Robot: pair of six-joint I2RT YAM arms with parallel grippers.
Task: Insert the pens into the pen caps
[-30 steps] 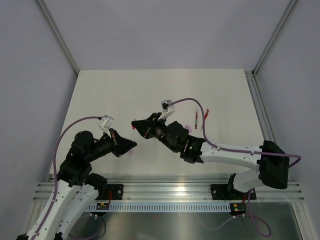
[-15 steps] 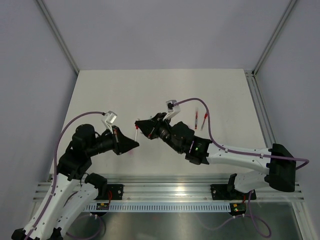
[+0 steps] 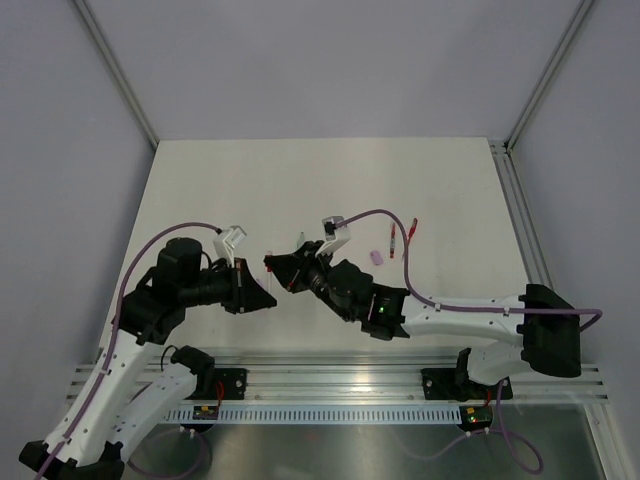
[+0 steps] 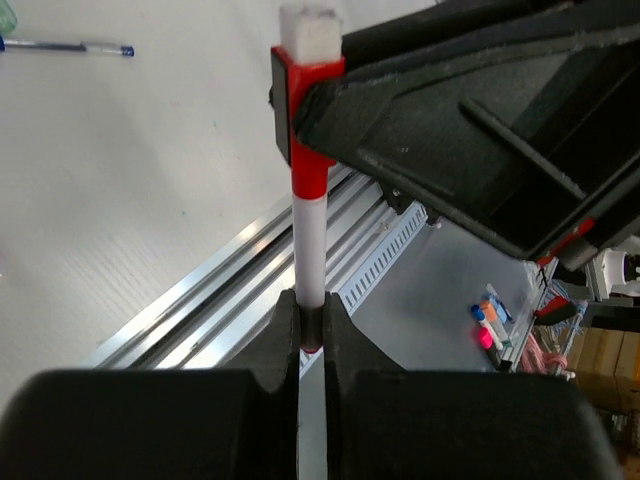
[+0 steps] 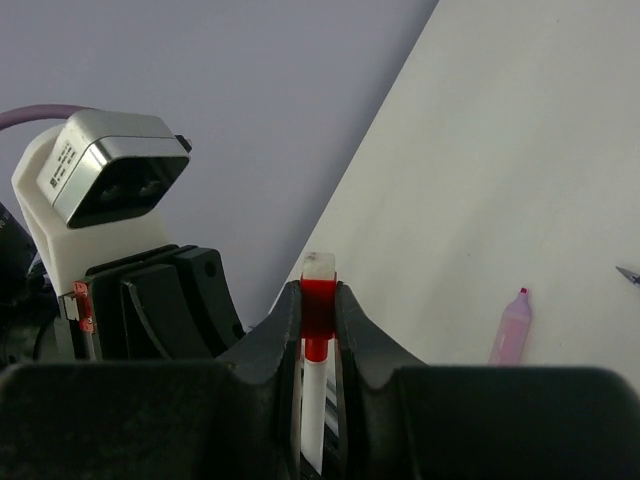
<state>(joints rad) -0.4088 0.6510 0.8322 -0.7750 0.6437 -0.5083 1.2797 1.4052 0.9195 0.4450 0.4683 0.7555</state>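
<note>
A slim white pen [image 4: 309, 250] stands upright between my two grippers above the table's near middle. My left gripper [image 4: 310, 300] is shut on its lower end, where a bit of red shows. A red pen cap [image 4: 305, 130] with a clear tip sits over the pen's top end. My right gripper [image 5: 318, 290] is shut on that red cap [image 5: 318, 305], and the white barrel [image 5: 313, 400] runs down between its fingers. In the top view the left gripper [image 3: 268, 300] and right gripper [image 3: 272, 263] meet tip to tip.
A pale pink cap [image 3: 376, 257] lies on the table right of the grippers. Two red pens [image 3: 392, 240] [image 3: 411, 229] lie beyond it. A blue pen [image 4: 70, 46] lies further off. Aluminium rails [image 3: 340, 380] run along the near edge.
Both grippers have closed in on each other, and less of the pen shows between them. The right arm has swung aside, uncovering the pink cap on the table.
</note>
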